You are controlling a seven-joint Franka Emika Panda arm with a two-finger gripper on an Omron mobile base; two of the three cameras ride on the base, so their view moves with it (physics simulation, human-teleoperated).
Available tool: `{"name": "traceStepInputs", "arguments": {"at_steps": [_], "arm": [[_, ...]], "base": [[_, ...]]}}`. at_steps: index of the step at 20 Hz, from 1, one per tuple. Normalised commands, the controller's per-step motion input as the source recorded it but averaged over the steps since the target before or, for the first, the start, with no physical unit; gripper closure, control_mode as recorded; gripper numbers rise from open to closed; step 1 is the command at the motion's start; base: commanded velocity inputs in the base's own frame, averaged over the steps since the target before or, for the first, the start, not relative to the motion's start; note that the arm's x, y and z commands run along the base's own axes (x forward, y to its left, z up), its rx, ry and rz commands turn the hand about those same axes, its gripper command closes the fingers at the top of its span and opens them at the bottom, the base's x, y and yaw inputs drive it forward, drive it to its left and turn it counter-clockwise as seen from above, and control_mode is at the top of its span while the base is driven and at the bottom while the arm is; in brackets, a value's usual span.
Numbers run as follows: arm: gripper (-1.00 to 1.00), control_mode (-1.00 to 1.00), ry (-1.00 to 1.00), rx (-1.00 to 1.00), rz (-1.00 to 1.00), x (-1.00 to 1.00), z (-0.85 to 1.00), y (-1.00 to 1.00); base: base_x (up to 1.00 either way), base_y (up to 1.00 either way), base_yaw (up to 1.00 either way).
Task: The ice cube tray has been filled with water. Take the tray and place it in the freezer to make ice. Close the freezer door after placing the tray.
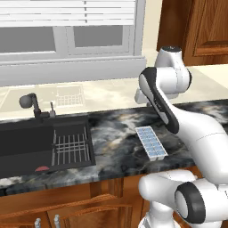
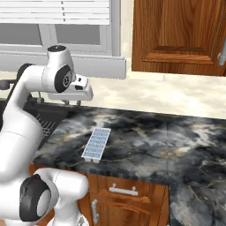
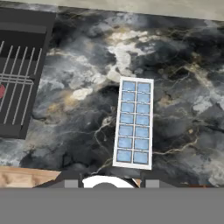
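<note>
1. The long white ice cube tray point(image 1: 151, 142) with two rows of small square cells lies flat on the dark marbled stone worktop point(image 1: 116, 133), near its front edge
2. Pale blue water point(image 3: 134, 121) fills every cell of the tray
3. The white robot arm point(image 1: 167, 95) bends over the worktop, and its hand hangs high above the tray, well apart from it
4. The jaws point(image 2: 72, 102) hold nothing; the pictures are too small and blurry to tell if they are apart or together
5. To the left of the tray sits a black sink point(image 1: 24, 144) with a silver-grey wire dish rack point(image 1: 70, 147) in it, well apart from the tray
6. A small red thing point(image 1: 42, 168) lies in the sink next to the rack; what it is cannot be told
7. A dark bent tap point(image 1: 32, 105) stands behind the sink
8. A window with white blinds point(image 1: 67, 12) is on the wall behind the sink
9. Brown wooden cupboards point(image 2: 176, 31) hang on the wall to the right, and brown wooden doors point(image 2: 119, 201) with silver handles sit under the worktop
10. The stone around the tray is bare, and nothing stands between the hand and the tray
</note>
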Motion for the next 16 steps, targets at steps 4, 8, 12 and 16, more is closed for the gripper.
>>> {"name": "traceStepInputs", "arguments": {"at_steps": [4, 8, 12, 16], "arm": [[-1.00, -1.00, 0.00, 0.00, -0.05, -0.16, 0.00, 0.00], [-1.00, -1.00, 0.00, 0.14, -0.23, -0.35, -0.14, -0.29], [-1.00, -1.00, 0.00, 0.22, -0.28, -0.35, -0.34, -0.44], [-1.00, -1.00, 0.00, 0.23, -0.31, -0.22, -0.48, -0.37]], "base": [[0.00, 0.00, 0.00], [0.00, 0.00, 0.00], [0.00, 0.00, 0.00], [0.00, 0.00, 0.00]]}}
